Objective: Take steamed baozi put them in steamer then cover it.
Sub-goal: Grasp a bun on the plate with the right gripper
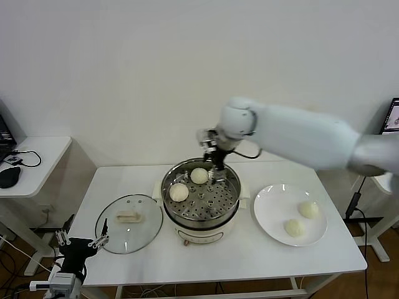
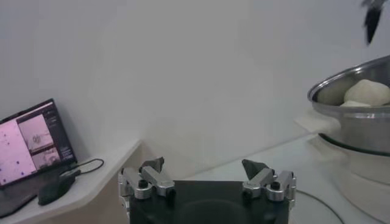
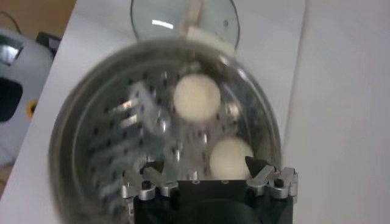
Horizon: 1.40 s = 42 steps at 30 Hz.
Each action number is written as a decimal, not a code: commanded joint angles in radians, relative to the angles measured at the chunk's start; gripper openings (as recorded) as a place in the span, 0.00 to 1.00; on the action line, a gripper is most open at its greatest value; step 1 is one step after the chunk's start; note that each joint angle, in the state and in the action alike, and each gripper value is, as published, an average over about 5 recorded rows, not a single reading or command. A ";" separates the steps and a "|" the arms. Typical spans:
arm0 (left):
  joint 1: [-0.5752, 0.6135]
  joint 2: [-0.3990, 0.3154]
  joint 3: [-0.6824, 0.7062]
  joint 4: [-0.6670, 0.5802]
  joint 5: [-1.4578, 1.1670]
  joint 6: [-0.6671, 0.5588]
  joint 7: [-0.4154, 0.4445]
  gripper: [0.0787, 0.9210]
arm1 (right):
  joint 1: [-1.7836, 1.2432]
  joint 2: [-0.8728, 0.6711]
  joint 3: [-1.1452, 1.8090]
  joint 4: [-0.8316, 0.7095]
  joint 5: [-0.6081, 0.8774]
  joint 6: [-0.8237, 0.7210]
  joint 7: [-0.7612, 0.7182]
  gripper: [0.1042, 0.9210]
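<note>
The steamer stands mid-table, a shiny steel basket on a cream pot base. Two steamed baozi lie in it, one at the back and one at the left. Two more baozi rest on a white plate. My right gripper hangs open just over the basket's back, holding nothing. In the right wrist view it is above the nearer baozi, apart from it. The cover lies flat on the table left of the steamer. My left gripper is parked open off the table's front left corner.
A side desk with a mouse and cables stands to the left; the left wrist view shows a laptop on it. The steamer's rim is to that gripper's right. A wall is close behind the table.
</note>
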 commanded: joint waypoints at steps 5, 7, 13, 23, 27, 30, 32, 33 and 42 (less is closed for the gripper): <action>0.000 0.010 0.008 0.001 0.003 0.001 0.002 0.88 | -0.138 -0.506 0.089 0.188 -0.234 0.154 -0.102 0.88; -0.001 0.011 0.009 0.004 0.003 0.002 0.002 0.88 | -0.215 -0.535 0.140 0.191 -0.275 0.164 -0.100 0.88; 0.005 0.012 0.006 0.008 0.005 0.002 0.002 0.88 | -0.518 -0.590 0.364 0.195 -0.379 0.182 -0.087 0.88; 0.015 -0.002 0.007 0.016 0.018 0.001 0.003 0.88 | -0.835 -0.558 0.617 0.132 -0.495 0.195 -0.051 0.88; 0.015 -0.006 0.005 0.017 0.024 0.003 0.004 0.88 | -0.870 -0.511 0.643 0.080 -0.520 0.195 -0.034 0.88; 0.018 -0.008 0.003 0.017 0.026 0.003 0.005 0.88 | -0.876 -0.475 0.645 0.038 -0.534 0.197 -0.021 0.88; 0.019 -0.009 0.000 0.017 0.026 0.003 0.005 0.88 | -0.876 -0.449 0.645 0.009 -0.540 0.200 -0.014 0.88; 0.020 -0.010 -0.001 0.017 0.027 0.003 0.006 0.88 | -0.877 -0.437 0.645 -0.004 -0.542 0.201 -0.011 0.88; 0.023 -0.013 -0.010 0.023 0.027 0.002 0.006 0.88 | -0.883 -0.339 0.644 -0.091 -0.558 0.204 0.008 0.88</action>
